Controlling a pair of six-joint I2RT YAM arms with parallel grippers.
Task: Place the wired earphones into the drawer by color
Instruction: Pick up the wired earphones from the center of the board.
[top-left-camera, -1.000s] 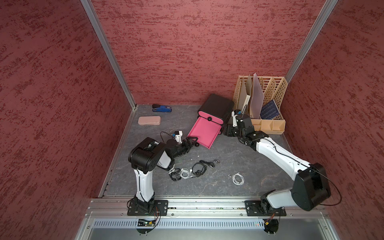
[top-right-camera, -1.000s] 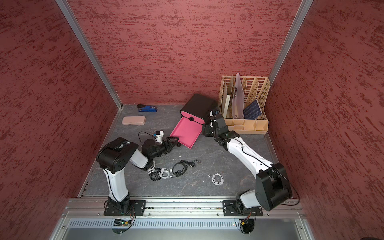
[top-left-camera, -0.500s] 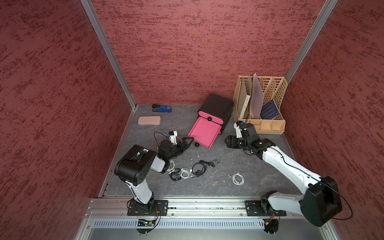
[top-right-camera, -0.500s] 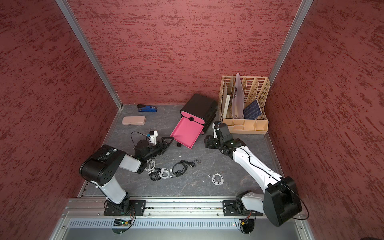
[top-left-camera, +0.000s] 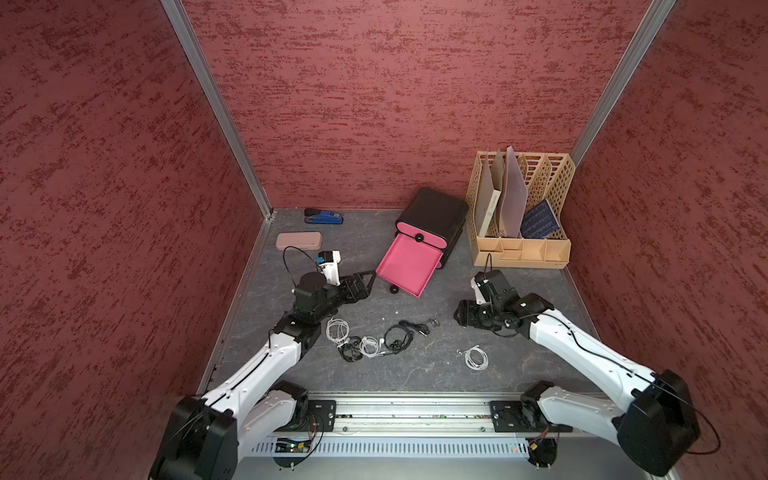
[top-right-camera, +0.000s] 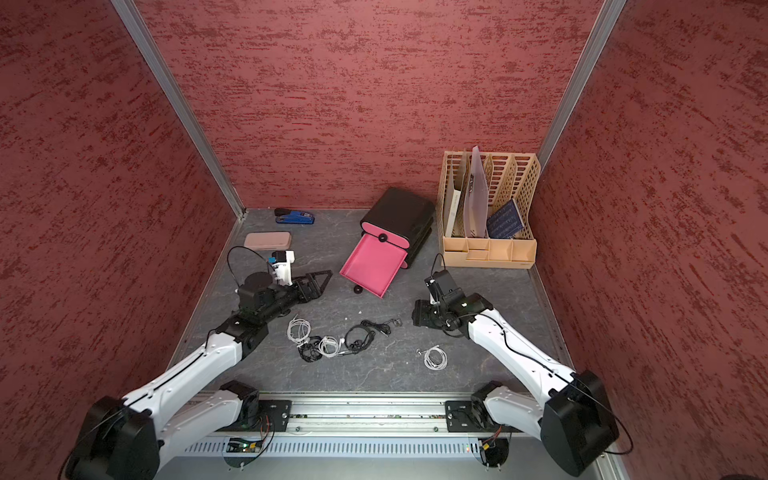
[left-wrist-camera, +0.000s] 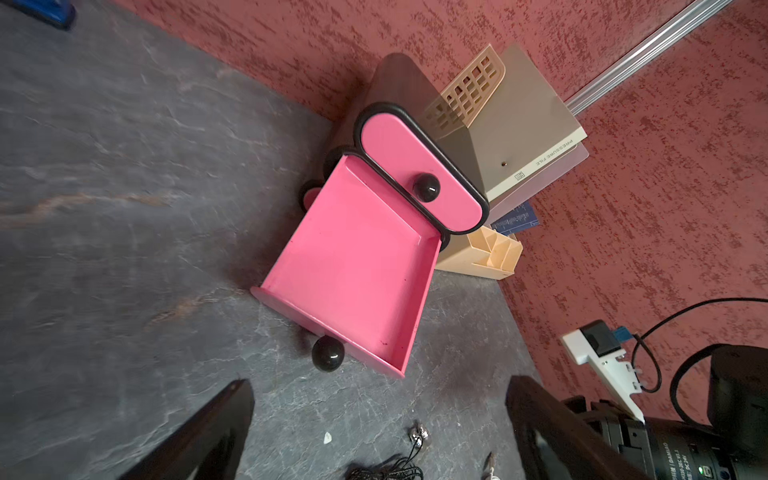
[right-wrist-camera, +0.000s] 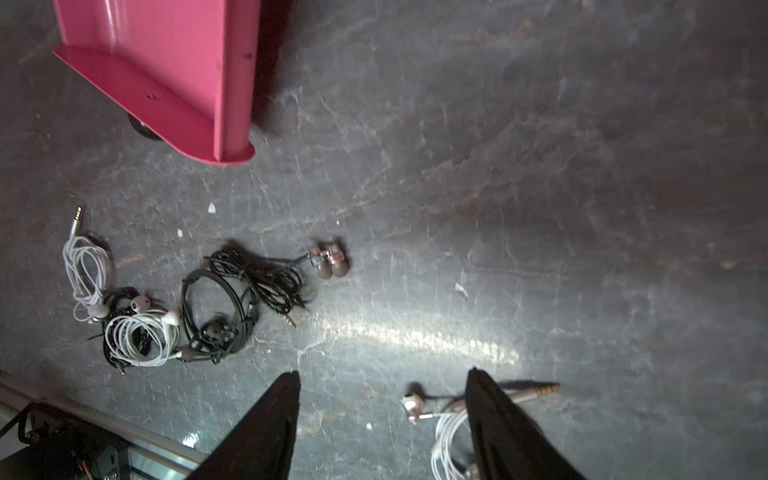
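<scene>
Several coiled wired earphones lie on the grey floor: white bundles (top-left-camera: 336, 329) (right-wrist-camera: 137, 336) tangled with black ones (top-left-camera: 397, 336) (right-wrist-camera: 266, 278), and a lone white bundle (top-left-camera: 476, 357) (right-wrist-camera: 446, 432) apart at the right. The pink drawer (top-left-camera: 409, 264) (left-wrist-camera: 353, 266) stands pulled out of the black cabinet (top-left-camera: 432, 212), with nothing in it. My left gripper (top-left-camera: 368, 277) (left-wrist-camera: 378, 386) is open, just short of the drawer's black knob (left-wrist-camera: 327, 353). My right gripper (top-left-camera: 463, 316) (right-wrist-camera: 384, 374) is open above the floor, one finger covering part of the lone white bundle.
A beige file rack (top-left-camera: 521, 208) with folders stands at the back right beside the cabinet. A pink case (top-left-camera: 298, 240) and a blue stapler (top-left-camera: 324, 216) lie at the back left. Red walls enclose three sides; a metal rail (top-left-camera: 399, 411) runs along the front.
My left gripper has drawn back a little from the drawer front and opened wider. My right arm has swung from the cabinet toward the front, over the floor by the lone white bundle.
</scene>
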